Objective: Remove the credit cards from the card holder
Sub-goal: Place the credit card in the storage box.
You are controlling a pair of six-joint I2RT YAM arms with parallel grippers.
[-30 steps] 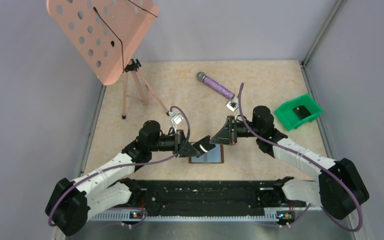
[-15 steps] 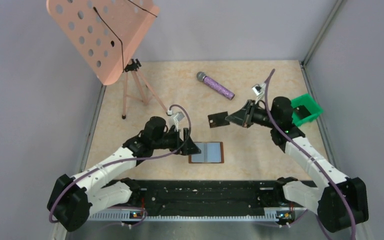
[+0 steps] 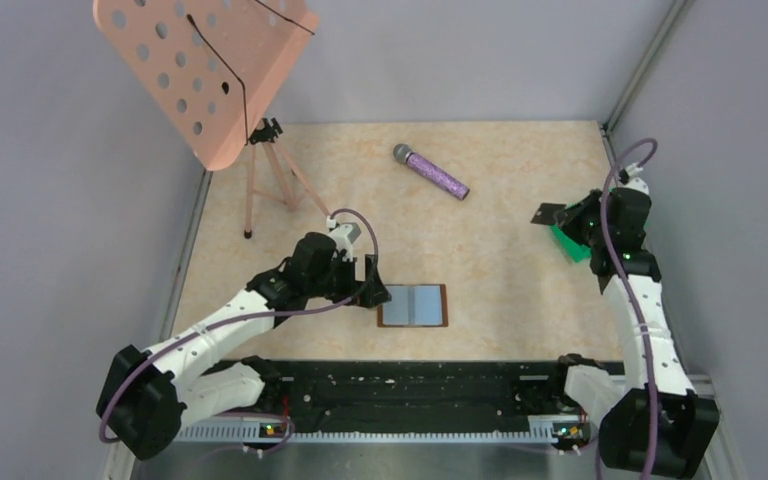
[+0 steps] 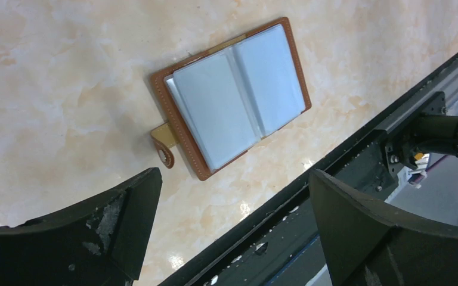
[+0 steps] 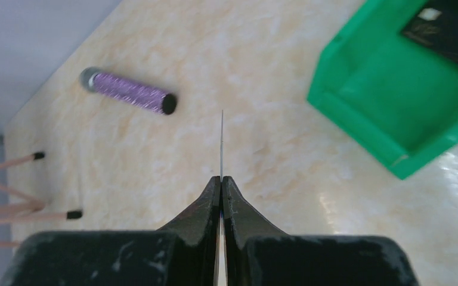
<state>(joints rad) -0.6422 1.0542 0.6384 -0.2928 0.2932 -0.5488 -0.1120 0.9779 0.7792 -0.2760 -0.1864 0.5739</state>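
Observation:
The card holder point(image 3: 413, 305) point(image 4: 235, 98) lies open and flat on the table, brown leather with two grey-blue panels showing. My left gripper point(image 3: 374, 291) point(image 4: 234, 179) hovers just left of it, open, with nothing between its fingers. My right gripper point(image 3: 567, 214) point(image 5: 221, 179) is far right, shut on a dark credit card point(image 3: 549, 213). In the right wrist view this card point(image 5: 222, 143) shows only as a thin edge. It hangs beside the green bin point(image 3: 563, 243) point(image 5: 393, 89), where another dark card point(image 5: 447, 30) lies.
A purple microphone point(image 3: 430, 172) point(image 5: 128, 92) lies at the back middle. A pink music stand point(image 3: 205, 70) on a tripod stands at the back left. The black rail point(image 3: 400, 385) point(image 4: 346, 173) runs along the near edge. Grey walls close in both sides.
My left gripper has opened and drawn back slightly from the card holder. The right arm has carried the card from the holder across to the right, up beside the green bin.

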